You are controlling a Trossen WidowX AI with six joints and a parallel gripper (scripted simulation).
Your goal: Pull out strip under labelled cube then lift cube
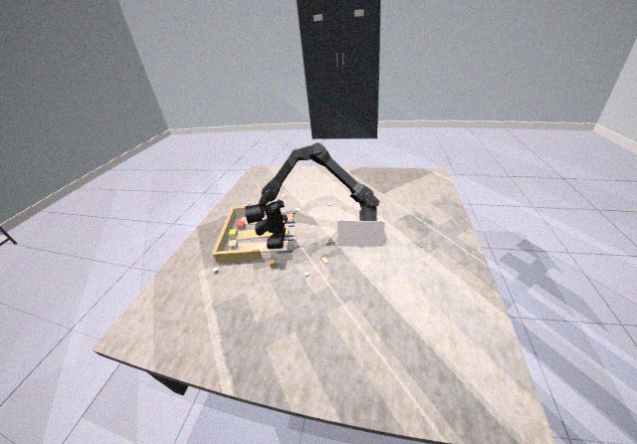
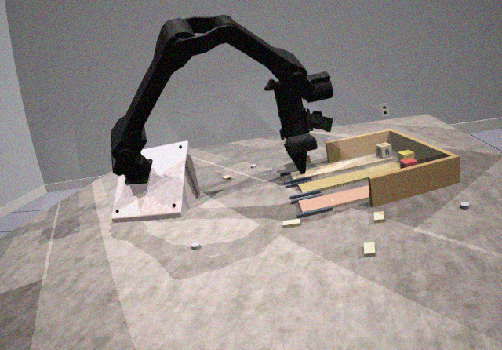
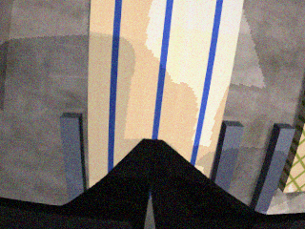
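Observation:
The labelled cube (image 1: 233,244) (image 2: 383,151), pale with a letter R, rests on the inner end of a pale strip (image 2: 338,165) (image 3: 138,72) with blue lengthwise lines. A yellow cube (image 1: 232,233) (image 2: 405,154) and a red cube (image 1: 240,224) (image 2: 409,162) stand farther along in the same walled frame. A yellow strip (image 2: 348,177) and a pinkish strip (image 2: 336,199) lie beside the pale one. My gripper (image 2: 302,172) (image 3: 152,149) is shut and empty, pointing down over the outer end of the pale strip. Whether its tips touch the strip cannot be told.
A wooden frame (image 1: 236,256) (image 2: 417,179) walls in the cubes, its side toward the arm open. Blue-grey rails (image 2: 314,211) (image 3: 72,153) flank the strips' outer ends. Small pale blocks (image 2: 291,223) (image 2: 369,249) and a white disc (image 2: 195,246) lie around. A white sloped panel (image 2: 161,176) stands by the arm's base.

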